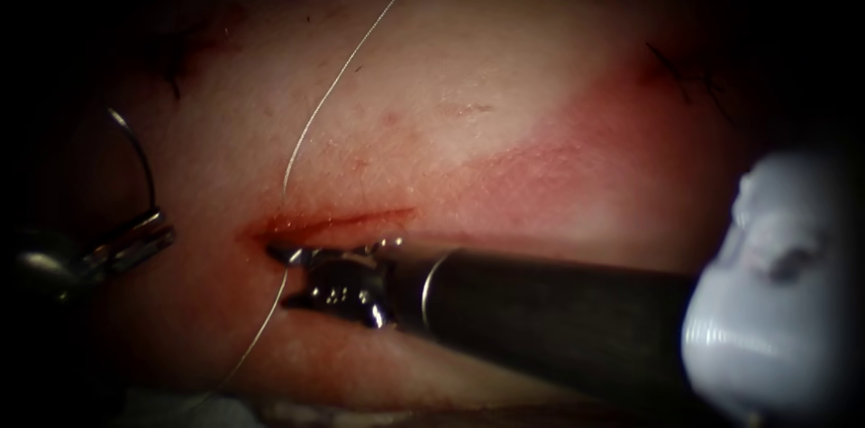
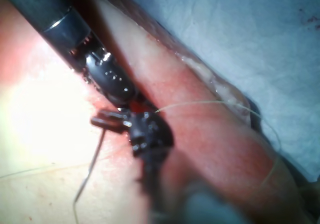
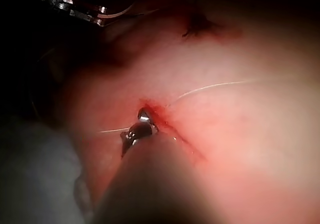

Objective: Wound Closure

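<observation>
At 9 o'clock we see the left tool (image 1: 135, 243) pinching the needle (image 1: 137, 153), clear of tissue (image 1: 468, 122); the right tool (image 1: 297, 279), jaws spread, sits at the cut (image 1: 338, 223), which remains open; thread (image 1: 342, 72) passes through.

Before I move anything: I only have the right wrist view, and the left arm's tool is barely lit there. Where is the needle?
Observer: The left end effector is shut on the needle near one end of its curve. The needle is out of the tissue, left of the cut.
Operator: And my own tool?
Observer: The right end effector is open at the cut's left end and holds nothing.
Operator: Where does the thread run?
Observer: In the endoscope view the thread comes down from the top to the cut's left end, appears to pass between the right jaws, then runs on downward.
</observation>
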You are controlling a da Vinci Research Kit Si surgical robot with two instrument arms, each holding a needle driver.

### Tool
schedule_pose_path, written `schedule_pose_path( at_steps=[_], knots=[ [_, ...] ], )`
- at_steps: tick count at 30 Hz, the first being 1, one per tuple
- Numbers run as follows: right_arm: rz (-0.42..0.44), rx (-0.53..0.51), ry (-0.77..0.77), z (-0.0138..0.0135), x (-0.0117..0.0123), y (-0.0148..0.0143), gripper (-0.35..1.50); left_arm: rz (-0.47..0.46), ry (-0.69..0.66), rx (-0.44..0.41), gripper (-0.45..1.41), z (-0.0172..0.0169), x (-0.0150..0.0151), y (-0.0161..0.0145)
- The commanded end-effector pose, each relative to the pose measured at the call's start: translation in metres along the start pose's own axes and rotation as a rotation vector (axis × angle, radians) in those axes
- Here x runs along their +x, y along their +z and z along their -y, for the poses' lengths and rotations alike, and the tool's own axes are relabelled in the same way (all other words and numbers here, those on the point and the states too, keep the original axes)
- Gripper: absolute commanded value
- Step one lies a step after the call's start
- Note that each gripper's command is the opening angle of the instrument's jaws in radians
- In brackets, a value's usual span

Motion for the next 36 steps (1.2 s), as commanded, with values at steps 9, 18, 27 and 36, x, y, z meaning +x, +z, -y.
schedule_pose_path(
  at_steps=[9, 18, 27, 36],
  knots=[
    [0.017, 0.121, 0.02, 0.0015, -0.0006, 0.0013, -0.35, -0.001, -0.003, -0.003, -0.45, -0.0008, -0.0002, 0.0003],
    [0.014, 0.168, 0.19, 0.0043, -0.0007, -0.0036, -0.35, -0.001, -0.003, -0.002, -0.45, -0.0008, -0.0003, 0.0005],
    [-0.02, 0.229, 0.257, 0.0121, 0.0053, -0.0117, -0.35, 0.001, -0.003, -0.001, -0.45, -0.0008, -0.0002, 0.0007],
    [-0.139, 0.286, 0.254, 0.0195, 0.0202, -0.0182, -0.35, 0.002, -0.003, 0.001, -0.45, -0.0009, -0.0001, 0.0009]
  ],
)
